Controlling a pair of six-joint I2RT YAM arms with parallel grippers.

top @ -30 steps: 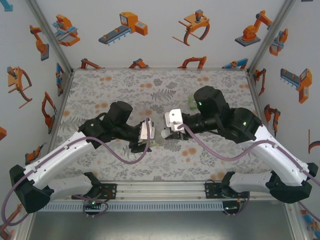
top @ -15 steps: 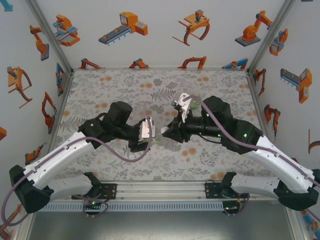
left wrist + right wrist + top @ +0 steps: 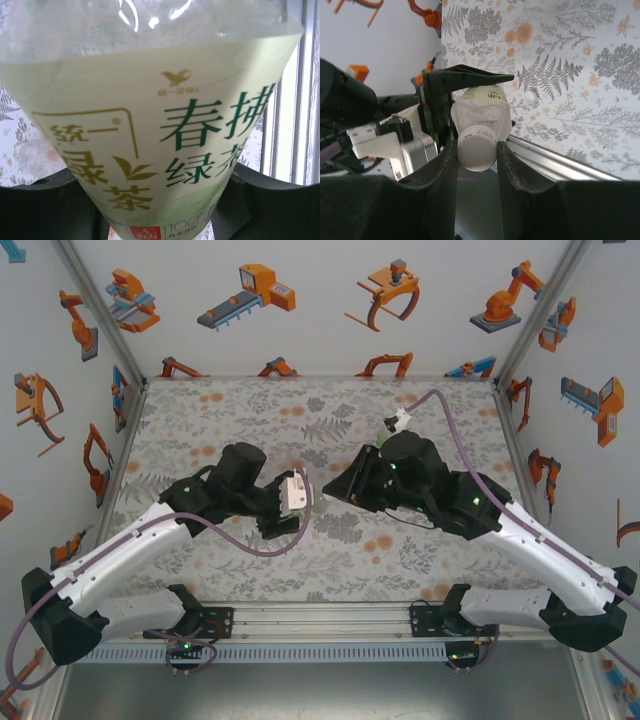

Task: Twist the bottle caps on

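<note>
The slim clear bottle (image 3: 482, 107) is held on its side between the two arms, above the middle of the desk (image 3: 250, 405), which is covered by a fern-and-flower printed mat. The bottle's body is clamped by the left gripper (image 3: 303, 502). In the left wrist view the pale yellow-green label (image 3: 165, 130), printed with green and gold characters, is seen close up. The dark fingers (image 3: 45, 205) are pressed against it from both sides.

The neck of the bottle is pointed toward the right arm. A white cap (image 3: 475, 144) is seated on the neck, and the right gripper (image 3: 477, 150) is closed narrowly on this cap, with one finger touching each side of it. The cap is seen end-on in the right wrist view, with the label behind it and the left gripper's black fingers around the bottle further back.

A second cap (image 3: 530, 96), small, round and white, is seen lying on the mat beyond the bottle, well apart from both grippers and near the metal rail at the desk's edge.
</note>
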